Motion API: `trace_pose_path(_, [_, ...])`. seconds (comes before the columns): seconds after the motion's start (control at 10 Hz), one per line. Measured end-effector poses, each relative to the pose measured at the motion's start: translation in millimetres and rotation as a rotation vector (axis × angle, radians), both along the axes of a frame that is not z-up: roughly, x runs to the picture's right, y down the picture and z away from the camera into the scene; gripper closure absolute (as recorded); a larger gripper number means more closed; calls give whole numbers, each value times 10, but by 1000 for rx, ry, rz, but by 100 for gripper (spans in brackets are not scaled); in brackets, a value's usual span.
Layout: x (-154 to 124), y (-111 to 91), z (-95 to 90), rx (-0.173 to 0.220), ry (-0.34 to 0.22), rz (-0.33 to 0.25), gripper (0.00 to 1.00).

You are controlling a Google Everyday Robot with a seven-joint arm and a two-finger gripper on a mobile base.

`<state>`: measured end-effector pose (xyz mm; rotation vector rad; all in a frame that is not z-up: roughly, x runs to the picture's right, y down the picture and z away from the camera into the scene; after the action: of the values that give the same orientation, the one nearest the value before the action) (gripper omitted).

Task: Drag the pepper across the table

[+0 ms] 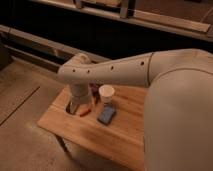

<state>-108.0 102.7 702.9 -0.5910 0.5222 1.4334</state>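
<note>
You are working the contact step: the gripper is hanging well above the table, just beside the pepper. Its open-or-closed state cannot be told. Next, you are needing firm contact, then a steady sideways drag.
</note>
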Motion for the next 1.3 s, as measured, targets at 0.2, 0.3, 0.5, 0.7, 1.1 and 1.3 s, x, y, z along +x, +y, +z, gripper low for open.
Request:
trace_pose_path(0.2, [0, 0, 0, 0, 0, 0, 35])
trace_pose_path(0.3, [0, 0, 0, 0, 0, 0, 35])
trace_pose_path(0.5, [0, -1, -1, 0, 0, 0, 35])
trace_pose_path(0.7, [0, -1, -1, 0, 0, 0, 35])
trace_pose_path(1.1, [1, -1, -1, 0, 1, 1, 35])
trace_pose_path(1.3, [-11, -40, 7, 3, 14, 56, 35])
